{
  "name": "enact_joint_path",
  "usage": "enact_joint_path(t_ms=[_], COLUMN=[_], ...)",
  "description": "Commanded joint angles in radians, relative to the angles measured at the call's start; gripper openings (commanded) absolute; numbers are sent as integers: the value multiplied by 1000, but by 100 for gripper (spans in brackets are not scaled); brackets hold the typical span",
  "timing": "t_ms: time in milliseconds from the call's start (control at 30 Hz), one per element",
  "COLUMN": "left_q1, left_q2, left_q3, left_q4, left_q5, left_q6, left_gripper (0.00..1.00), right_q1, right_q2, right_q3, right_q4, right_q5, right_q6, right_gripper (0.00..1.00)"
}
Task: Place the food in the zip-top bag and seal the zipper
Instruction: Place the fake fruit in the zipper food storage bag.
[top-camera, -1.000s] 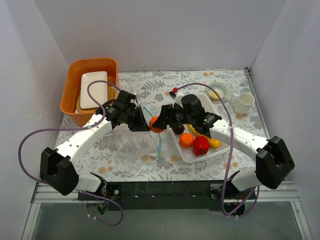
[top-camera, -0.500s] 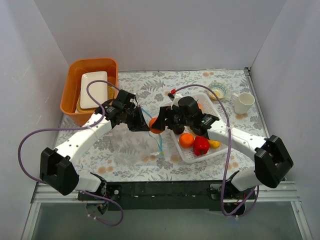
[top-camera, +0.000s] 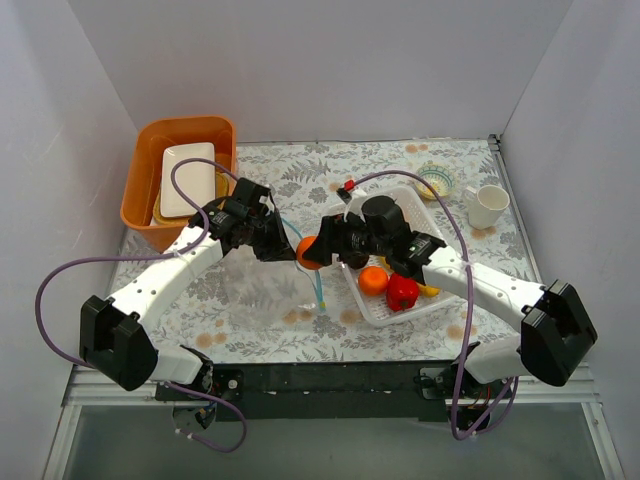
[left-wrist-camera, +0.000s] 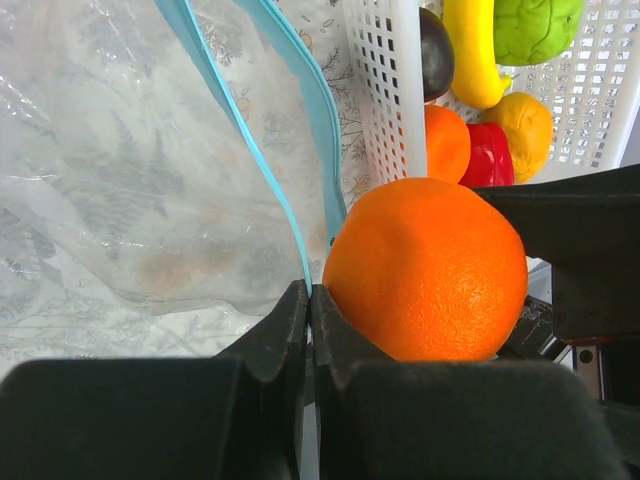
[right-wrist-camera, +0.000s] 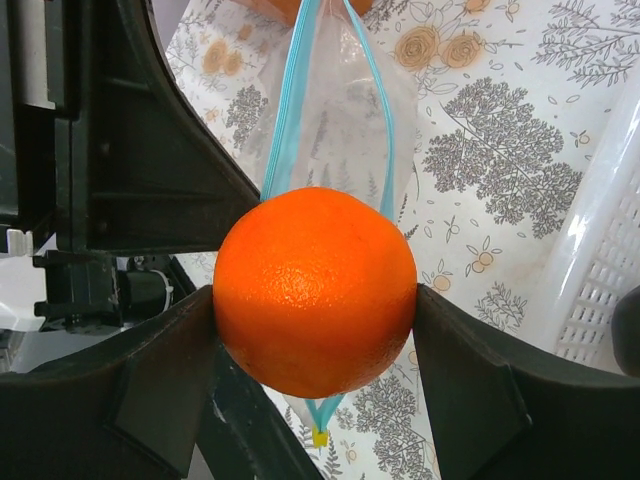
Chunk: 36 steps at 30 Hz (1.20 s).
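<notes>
– Surface (top-camera: 300, 335) nearest the arm bases: what is seen on it?
– A floral print is shown. The zip-top bag (top-camera: 262, 292), clear and crinkled, is laid on it left of the white perforated basket (top-camera: 395, 312).
– How is the bag held?
– The zipper (left-wrist-camera: 300, 130), a light blue strip, is pinched at the mouth by the left fingers (left-wrist-camera: 275, 335), which are pressed together on it. In the right wrist view the mouth is seen parted, with its two blue edges spread.
– And the right fingers (right-wrist-camera: 470, 390)?
– They are clamped on an orange (right-wrist-camera: 315, 290), one on each side. The orange is held off the surface at the bag's mouth, just beside the left fingers. Whether the zipper is touched by it cannot be told.
– What is contained in the basket?
– A second orange (top-camera: 373, 281) and a red pepper-like piece (top-camera: 403, 292) are seen toward its near side. A banana (left-wrist-camera: 475, 55), a dark purple ball (left-wrist-camera: 435, 50), a green ball (left-wrist-camera: 535, 28) and a lemon-like piece (left-wrist-camera: 525, 125) are shown in the left wrist view.
– Farther back?
– An orange tub (top-camera: 140, 190) is placed at the far left, and a white rectangular dish (top-camera: 188, 178) is held inside it. A white mug (top-camera: 486, 205) and a small bowl (top-camera: 436, 180) are set at the far right.
</notes>
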<state>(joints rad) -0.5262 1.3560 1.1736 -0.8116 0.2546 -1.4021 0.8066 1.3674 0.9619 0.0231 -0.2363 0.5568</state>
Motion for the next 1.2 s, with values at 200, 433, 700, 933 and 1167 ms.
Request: enact_joint_path(t_ms=[200,433,700,933,1167], left_q1=[-1,-3,-1,-1,-1], left_q2=[-72,-78,-77,-89,-98], left_q3=[47,66,69,52,69], left_q4=[49,46,48,42,29], left_q5=[23,32,51,64,55], left_q6=[-9,-12,-21,-47,-67], left_gripper=[0,0,0,0,0], right_q1=[35,75,94,94,91], right_q2=[70,111,78,87,85], right_q3=[-11,43,54,103,153], right_q4=[32,-77,-32,-58,-98], right_q5=[-85,3,80,156,215], right_q6=[17,-9,17,0,-70], right_gripper=[21,18,21,32,82])
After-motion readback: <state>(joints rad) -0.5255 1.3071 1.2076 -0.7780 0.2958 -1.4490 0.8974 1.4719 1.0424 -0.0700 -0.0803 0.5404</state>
